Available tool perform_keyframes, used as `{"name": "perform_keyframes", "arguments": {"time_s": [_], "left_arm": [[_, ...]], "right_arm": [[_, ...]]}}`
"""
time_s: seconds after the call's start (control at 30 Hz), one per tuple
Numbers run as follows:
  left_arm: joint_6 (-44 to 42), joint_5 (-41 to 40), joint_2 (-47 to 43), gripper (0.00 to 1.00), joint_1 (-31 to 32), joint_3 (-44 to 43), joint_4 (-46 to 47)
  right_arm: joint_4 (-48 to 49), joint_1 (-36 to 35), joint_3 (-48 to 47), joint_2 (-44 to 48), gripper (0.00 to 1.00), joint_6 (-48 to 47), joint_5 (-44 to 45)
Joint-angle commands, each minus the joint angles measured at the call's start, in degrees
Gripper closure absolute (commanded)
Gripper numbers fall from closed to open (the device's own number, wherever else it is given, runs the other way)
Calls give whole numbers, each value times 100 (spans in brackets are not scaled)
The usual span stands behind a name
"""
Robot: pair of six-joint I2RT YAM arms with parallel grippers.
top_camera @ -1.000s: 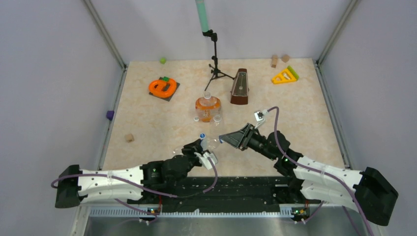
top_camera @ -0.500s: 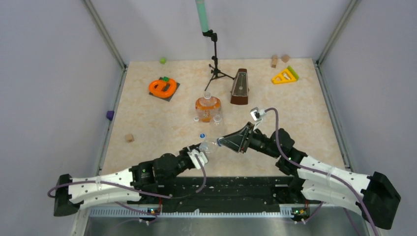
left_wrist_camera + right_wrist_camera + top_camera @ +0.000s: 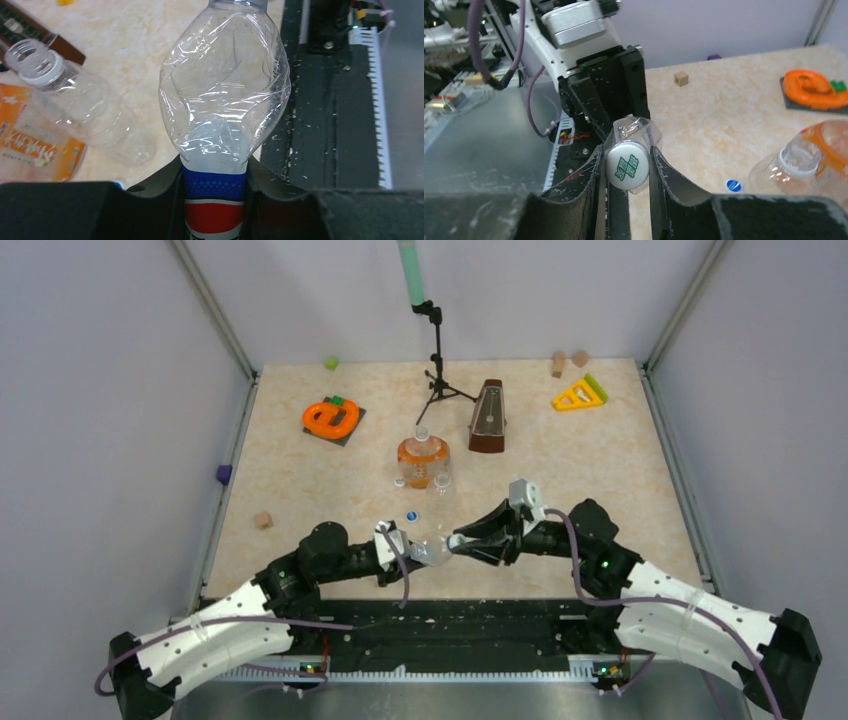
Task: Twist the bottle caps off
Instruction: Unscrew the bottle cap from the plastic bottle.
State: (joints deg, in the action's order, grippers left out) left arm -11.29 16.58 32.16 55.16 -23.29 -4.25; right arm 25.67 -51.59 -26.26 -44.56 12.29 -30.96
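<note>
1. Pinching hard: right gripper [image 3: 626, 165] clamped on the white cap [image 3: 627, 170].
2. Clenched around the blue-label bottle [image 3: 225, 85], left gripper [image 3: 214, 182] holds it over the near edge of the worktop [image 3: 600, 460].
3. Loose on the worktop, blue cap [image 3: 733, 185] lies near the uncapped clear bottle [image 3: 85, 112].

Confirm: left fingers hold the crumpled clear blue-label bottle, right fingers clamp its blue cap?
Wrong on colour. The right wrist view shows the right fingers clamping a round white plastic cap with green print; the small blue cap lies on the table. The left fingers do hold the crumpled clear plastic bottle with the blue label.
</note>
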Motion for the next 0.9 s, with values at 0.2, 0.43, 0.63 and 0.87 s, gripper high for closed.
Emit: {"name": "perform_keyframes", "arguments": {"time_s": [0.2, 0.43, 0.63, 0.87], "left_arm": [[470, 1868, 547, 100, -531, -637, 43], [516, 2965, 623, 100, -784, -825, 23], [613, 3812, 901, 100, -982, -1001, -56], [680, 4126, 1154, 100, -1137, -1011, 38]], "right_arm": [[-685, -12, -11, 759, 100, -2473, -1200], [-1340, -11, -127, 948, 100, -3415, -1687], [-1763, -9, -202, 964, 100, -4502, -1922], [-1563, -11, -34, 1100, 100, -5038, -1838]]}}
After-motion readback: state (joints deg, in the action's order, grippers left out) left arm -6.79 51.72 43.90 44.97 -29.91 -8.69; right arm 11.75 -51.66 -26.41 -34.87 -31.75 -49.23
